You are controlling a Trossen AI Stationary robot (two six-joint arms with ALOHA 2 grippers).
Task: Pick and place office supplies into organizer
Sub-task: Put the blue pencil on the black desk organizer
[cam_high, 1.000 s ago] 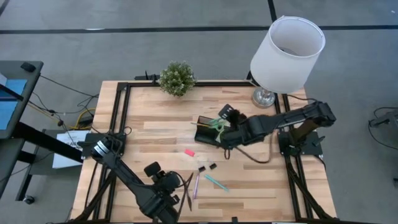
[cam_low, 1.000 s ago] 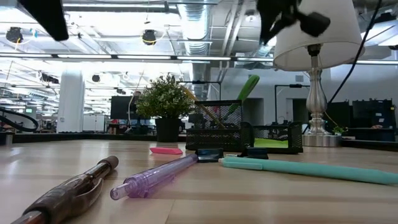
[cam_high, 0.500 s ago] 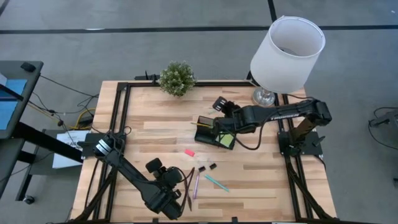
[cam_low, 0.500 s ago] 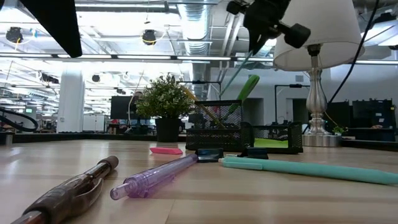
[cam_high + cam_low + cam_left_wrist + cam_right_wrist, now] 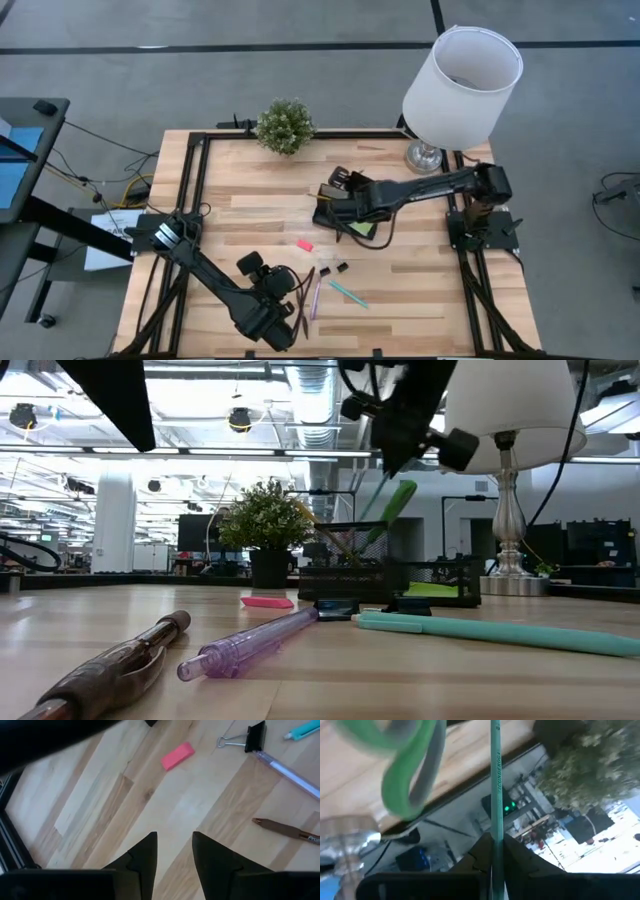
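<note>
My right gripper (image 5: 338, 186) hangs over the black organizer (image 5: 335, 216), shut on a thin green pencil (image 5: 495, 780). The organizer's raised back section (image 5: 345, 560) holds green-handled scissors (image 5: 396, 500) and a yellow pencil, both leaning. A lime-green sticky-note pad (image 5: 361, 228) lies in its lower tray. My left gripper (image 5: 174, 855) is open and empty above the table's near part. Beside it on the wood lie a brown pen (image 5: 285, 829), a purple-pink pen (image 5: 290, 767), a teal pen (image 5: 348, 292), binder clips (image 5: 333, 269) and a pink eraser (image 5: 177, 756). My right gripper pinches the green pencil's upper part (image 5: 495, 832) between its two fingers. The pencil runs on past the fingertips along the fingers. In the low view it slants down from the gripper (image 5: 390, 455) toward the organizer's back section. I cannot tell whether its lower end touches anything.
A small potted plant (image 5: 284, 126) stands at the table's far edge, and a white-shaded lamp (image 5: 462, 75) stands at the far right corner. Black frame rails run along the table's edges. Bare wood lies left of the organizer and around the eraser.
My right gripper has carried the green pencil toward the table's left and somewhat down, from beside the organizer's right part to above its back section. The pencil stays slanted below the fingers. My left gripper has shifted a little toward the pens.
</note>
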